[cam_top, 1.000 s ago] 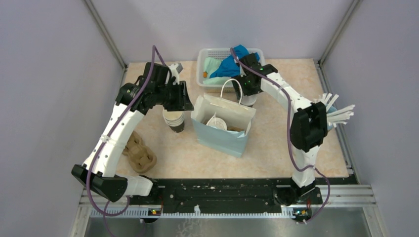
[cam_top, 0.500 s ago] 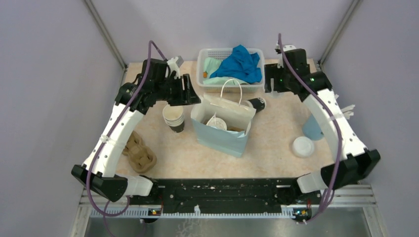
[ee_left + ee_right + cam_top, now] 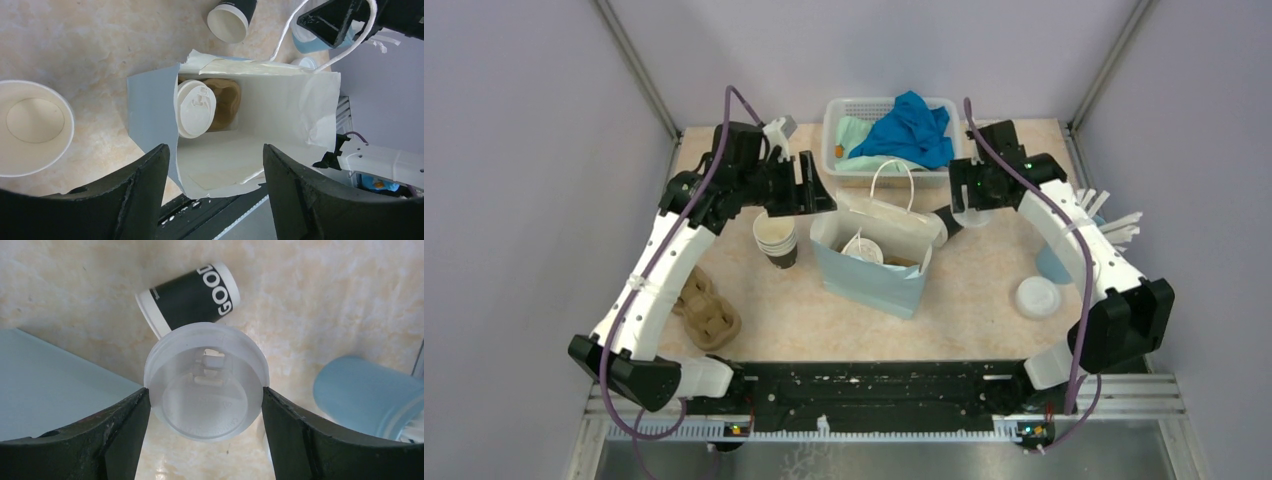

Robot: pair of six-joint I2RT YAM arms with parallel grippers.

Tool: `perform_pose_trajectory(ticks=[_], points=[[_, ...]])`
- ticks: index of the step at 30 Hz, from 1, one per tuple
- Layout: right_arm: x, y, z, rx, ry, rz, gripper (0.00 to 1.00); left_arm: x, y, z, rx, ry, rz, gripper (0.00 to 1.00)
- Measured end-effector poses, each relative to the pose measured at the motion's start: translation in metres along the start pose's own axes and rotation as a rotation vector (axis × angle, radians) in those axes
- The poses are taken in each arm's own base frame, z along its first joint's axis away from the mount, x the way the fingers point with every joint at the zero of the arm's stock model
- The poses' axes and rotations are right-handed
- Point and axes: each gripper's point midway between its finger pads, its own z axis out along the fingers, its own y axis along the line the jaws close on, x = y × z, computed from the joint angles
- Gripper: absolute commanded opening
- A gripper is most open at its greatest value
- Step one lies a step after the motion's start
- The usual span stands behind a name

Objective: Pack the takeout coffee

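My right gripper (image 3: 204,391) is shut on a round white plastic lid (image 3: 205,385), held above the table just right of the bag; it shows in the top view (image 3: 970,203). Under it a coffee cup (image 3: 192,296) lies on its side, black wall with white lettering, no lid (image 3: 946,216). My left gripper (image 3: 215,200) is open and empty above the light blue paper bag (image 3: 876,270). Inside the bag stands a lidded cup (image 3: 196,107) beside brown pulp (image 3: 225,100). An open upright cup (image 3: 776,240) stands left of the bag (image 3: 35,127).
A second loose lid (image 3: 1036,297) lies at the right. The light blue cup of white sticks (image 3: 1056,262) stands beside the right arm. A white basket (image 3: 836,125) with blue cloth sits at the back. A brown pulp tray (image 3: 707,312) lies at the front left.
My right gripper went from over the lying cup out to the back right, then returned beside the bag with the lid. My left gripper shifted slightly right over the bag.
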Motion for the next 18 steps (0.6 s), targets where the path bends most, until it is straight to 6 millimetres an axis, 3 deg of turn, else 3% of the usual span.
perform_pose_trajectory(ticks=[5, 9, 12, 15, 18], points=[[0.048, -0.012, 0.025, 0.033, 0.125, 0.038, 0.82, 0.010, 0.003, 0.004, 0.003, 0.031, -0.016, 0.76], [0.111, -0.032, 0.045, 0.065, 0.283, 0.116, 0.82, 0.013, 0.009, 0.012, -0.012, 0.054, -0.021, 0.71], [0.152, -0.036, 0.049, 0.069, 0.380, 0.153, 0.82, 0.015, 0.020, 0.026, -0.056, 0.089, -0.011, 0.61], [0.168, -0.029, 0.047, 0.033, 0.412, 0.171, 0.82, 0.017, 0.033, 0.042, -0.103, 0.127, 0.011, 0.39], [0.164, -0.023, 0.046, 0.002, 0.395, 0.188, 0.82, 0.012, 0.042, 0.056, -0.139, 0.150, 0.039, 0.06]])
